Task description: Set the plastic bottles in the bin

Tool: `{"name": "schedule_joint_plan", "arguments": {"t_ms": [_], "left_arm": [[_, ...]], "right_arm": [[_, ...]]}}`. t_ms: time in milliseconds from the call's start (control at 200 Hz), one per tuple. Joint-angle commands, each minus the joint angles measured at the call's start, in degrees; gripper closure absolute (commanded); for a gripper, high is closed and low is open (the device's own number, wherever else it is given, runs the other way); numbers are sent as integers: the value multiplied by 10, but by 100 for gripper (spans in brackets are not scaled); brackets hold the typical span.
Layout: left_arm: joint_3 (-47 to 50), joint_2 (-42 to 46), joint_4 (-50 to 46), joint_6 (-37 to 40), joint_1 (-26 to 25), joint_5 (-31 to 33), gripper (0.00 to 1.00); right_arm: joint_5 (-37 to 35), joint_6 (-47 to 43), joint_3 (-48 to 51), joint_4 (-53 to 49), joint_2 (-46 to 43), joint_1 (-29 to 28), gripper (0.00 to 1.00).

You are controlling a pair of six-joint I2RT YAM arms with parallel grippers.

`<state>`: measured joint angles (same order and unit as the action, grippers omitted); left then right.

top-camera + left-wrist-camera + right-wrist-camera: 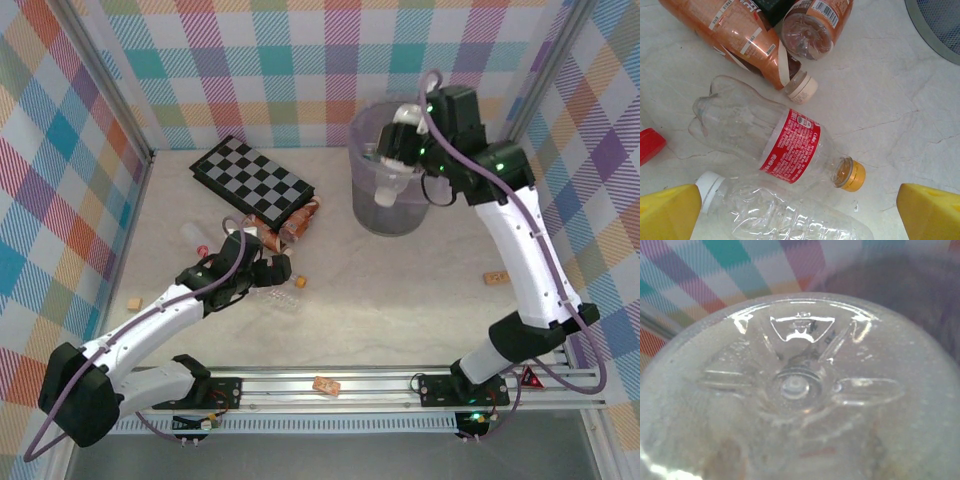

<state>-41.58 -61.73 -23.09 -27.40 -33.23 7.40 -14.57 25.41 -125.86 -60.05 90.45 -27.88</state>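
Observation:
My right gripper (402,140) is over the pale-purple bin (390,218), shut on a clear plastic bottle (387,172) that hangs down into the bin's mouth. In the right wrist view the bottle's moulded base (795,387) hides my fingers. My left gripper (800,214) stands open low over the table, its yellow fingertips (670,212) on either side of a clear bottle with a white cap (785,212). Just beyond it lies a red-labelled bottle with an orange cap (790,145). Two orange-brown bottles (747,37) lie further on.
A black-and-white checkerboard (252,180) lies at the back left. Small orange-tan cubes sit at the right (496,277), at the left (132,302) and on the front rail (325,385). A bottle with a red cap (195,238) lies left of my left gripper (275,272). Plaid walls close in three sides.

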Motion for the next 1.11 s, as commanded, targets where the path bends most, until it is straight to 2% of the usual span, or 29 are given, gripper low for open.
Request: {"name": "schedule_joint_plan", "arguments": {"t_ms": [0,175,320,655,855,1100], "left_arm": [[3,20,-26,-5,5,7,0],[6,53,-53,-6,5,20,0],[15,82,-67,-9,6,28,0],[16,130,-110,-15,6,45,0],[19,149,-125,-19,6,49,0],[15,148,-123,-23,7,45,0]], "right_arm": [[-6,-41,-74,7,40,36,41],[-16,-80,-154,52,109,78,40],[-7,-123,-177,87,158,103,40],[14,-157,-245,65,261,151,40],[-55,-198,-252,36,303,159,38],[-67,-222,-252,17,354,163,37]]}}
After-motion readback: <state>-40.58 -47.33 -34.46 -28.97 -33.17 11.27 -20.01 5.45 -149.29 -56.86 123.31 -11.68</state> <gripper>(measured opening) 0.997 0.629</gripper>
